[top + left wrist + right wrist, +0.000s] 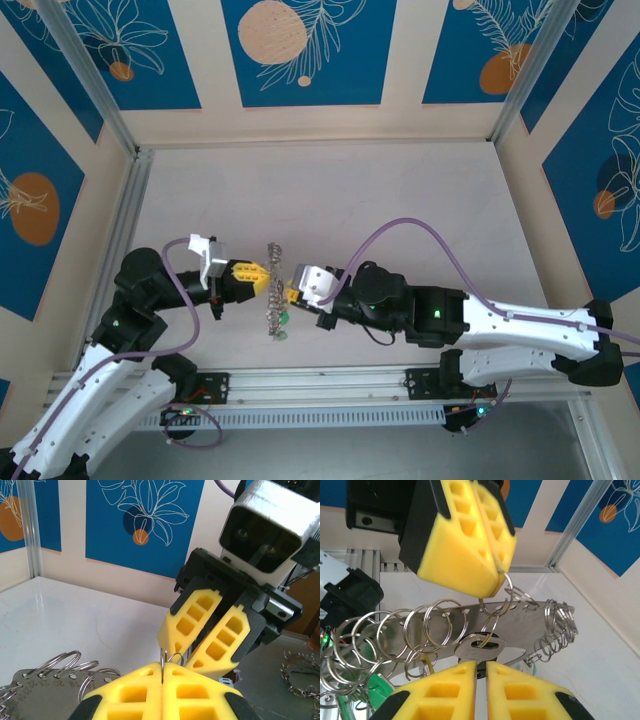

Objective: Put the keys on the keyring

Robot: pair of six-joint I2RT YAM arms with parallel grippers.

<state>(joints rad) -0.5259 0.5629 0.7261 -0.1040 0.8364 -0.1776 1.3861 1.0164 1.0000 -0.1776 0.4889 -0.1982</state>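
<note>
Threading is happening now: the left tool (495, 577) is clamping fully shut on the keyring (496, 604), just beneath its tips, while the right tool (481, 669), barely parted, is seemingly pinching the key (481, 649) right at that ring. Next it's needing careful sliding round the coil.

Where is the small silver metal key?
In the right wrist view, the small silver metal key sits low at centre, its head just above the right gripper's yellow fingertips and below a wire ring pinched by the left gripper.
</note>
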